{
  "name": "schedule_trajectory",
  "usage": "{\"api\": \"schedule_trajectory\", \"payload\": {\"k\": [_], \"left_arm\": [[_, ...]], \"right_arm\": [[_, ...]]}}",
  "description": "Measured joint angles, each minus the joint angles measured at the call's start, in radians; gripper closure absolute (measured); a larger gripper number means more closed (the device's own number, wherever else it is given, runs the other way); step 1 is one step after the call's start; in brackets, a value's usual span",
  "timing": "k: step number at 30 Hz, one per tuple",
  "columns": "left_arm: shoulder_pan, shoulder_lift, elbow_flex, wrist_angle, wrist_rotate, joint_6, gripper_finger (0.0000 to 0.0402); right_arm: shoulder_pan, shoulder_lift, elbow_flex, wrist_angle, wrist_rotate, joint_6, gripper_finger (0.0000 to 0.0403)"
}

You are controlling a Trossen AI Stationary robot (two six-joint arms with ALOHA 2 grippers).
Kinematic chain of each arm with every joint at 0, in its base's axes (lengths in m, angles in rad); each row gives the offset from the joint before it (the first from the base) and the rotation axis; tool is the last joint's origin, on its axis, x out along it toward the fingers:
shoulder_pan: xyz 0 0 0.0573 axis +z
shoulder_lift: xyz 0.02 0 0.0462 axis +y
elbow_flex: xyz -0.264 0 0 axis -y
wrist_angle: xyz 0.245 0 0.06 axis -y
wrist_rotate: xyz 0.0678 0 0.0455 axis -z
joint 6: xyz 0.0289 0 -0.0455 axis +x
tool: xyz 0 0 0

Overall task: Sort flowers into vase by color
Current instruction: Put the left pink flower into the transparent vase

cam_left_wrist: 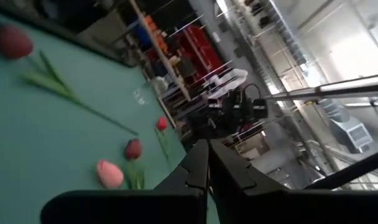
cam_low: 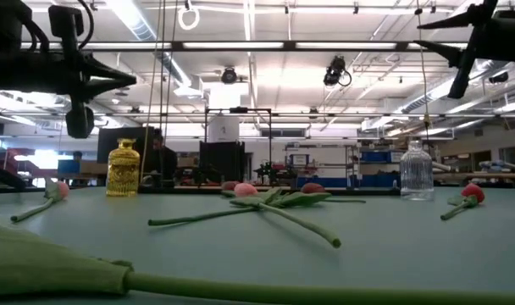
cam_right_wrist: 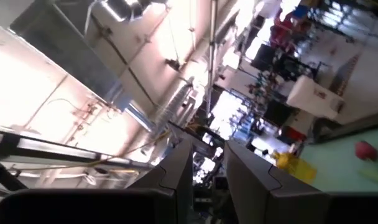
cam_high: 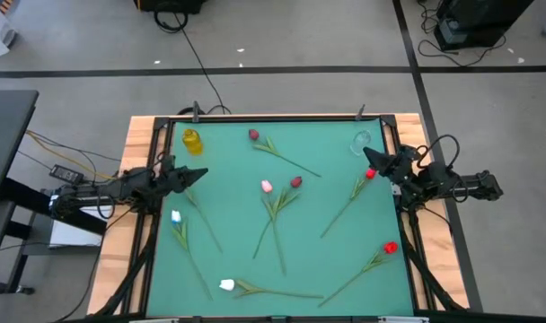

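Eight tulips lie flat on the green mat. There is a dark red one (cam_high: 253,135) near the far edge, and a pink one (cam_high: 266,186) and a dark red one (cam_high: 295,181) with crossed stems at mid-table. Two bright red ones (cam_high: 370,173) (cam_high: 390,248) lie on the right, and two white ones (cam_high: 176,216) (cam_high: 226,284) on the near left. A yellow vase (cam_high: 192,141) and a clear vase (cam_high: 360,142) stand at the far corners. My left gripper (cam_high: 201,172) (cam_left_wrist: 209,163) hovers shut over the eighth tulip, on the left side. My right gripper (cam_high: 372,159) (cam_right_wrist: 207,168) hovers slightly open, above the far bright red bud.
A raised black frame (cam_high: 138,135) borders the mat (cam_high: 237,224). Cables run along the left edge (cam_high: 66,175) and across the floor beyond the far edge. In the low view, a leaf of the near white tulip (cam_low: 54,263) fills the foreground. Shelves and equipment stand in the room behind.
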Motion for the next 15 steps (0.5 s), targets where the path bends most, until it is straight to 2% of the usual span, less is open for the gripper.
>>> {"api": "schedule_trajectory", "payload": {"k": [6,10,13,15], "left_arm": [[0.000,0.078,0.096,-0.120,0.000,-0.005,0.0389],[-0.002,0.188,0.197,-0.267,0.005,-0.010,0.0393],[-0.002,0.300,0.280,-0.380,-0.002,-0.089,0.0394],[-0.002,0.384,0.328,-0.465,-0.027,-0.224,0.0394]], "right_arm": [[0.000,0.000,0.000,-0.086,-0.013,0.122,0.0299],[0.000,0.000,0.000,-0.088,-0.050,0.149,0.0299],[0.000,0.000,0.000,-0.091,-0.054,0.125,0.0299],[0.000,0.000,0.000,-0.093,-0.051,0.106,0.0299]]}}
